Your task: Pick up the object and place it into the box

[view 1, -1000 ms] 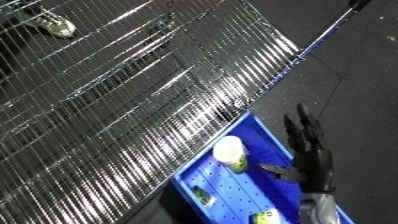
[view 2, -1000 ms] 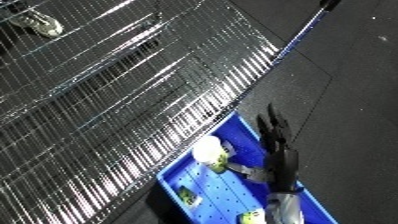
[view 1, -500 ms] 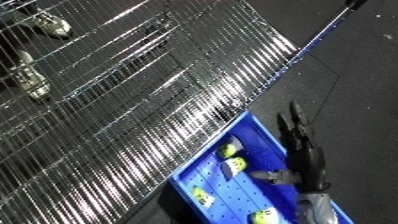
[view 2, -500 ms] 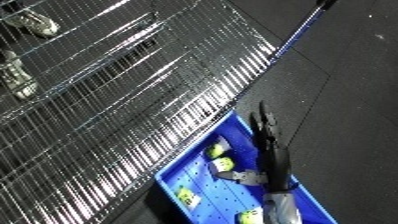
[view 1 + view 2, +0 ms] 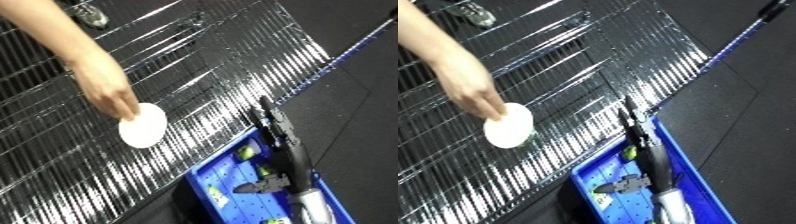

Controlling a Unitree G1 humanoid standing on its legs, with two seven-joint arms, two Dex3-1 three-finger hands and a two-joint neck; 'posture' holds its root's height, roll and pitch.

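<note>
The blue plastic bin (image 5: 209, 182) with a perforated floor sits at the lower right of the frame, its near corner just beside the edge of the wire surface. Inside it lie small yellow-green and white items (image 5: 250, 150), too blurred to name; no label or writing on them can be read.

The robot's right hand (image 5: 275, 131), black, reaches over the bin with its fingers straight and extended toward the upper left, their tips (image 5: 264, 105) crossing the bin's far rim onto the wire surface. The thumb (image 5: 251, 188) sticks out to the left, low over the bin floor. The fingers are not curled round anything. The white and silver forearm (image 5: 672, 205) enters from the bottom edge. The left hand is in neither view.

The silver wire-grid table top (image 5: 222, 75) fills the upper and left part of the frame, its bars running diagonally and glinting. A person's bare arm (image 5: 67, 47) comes in from the upper left, and the person's hand (image 5: 114, 97) holds a round white disc-shaped object (image 5: 143, 125) by its upper edge at left centre, over the wire grid, well apart from the bin and the robot hand.

A grey-and-white shoe shows through the grid at the top left. A thin blue-edged rod (image 5: 740, 37) runs along the table's right side, above the dark floor (image 5: 355, 95).
</note>
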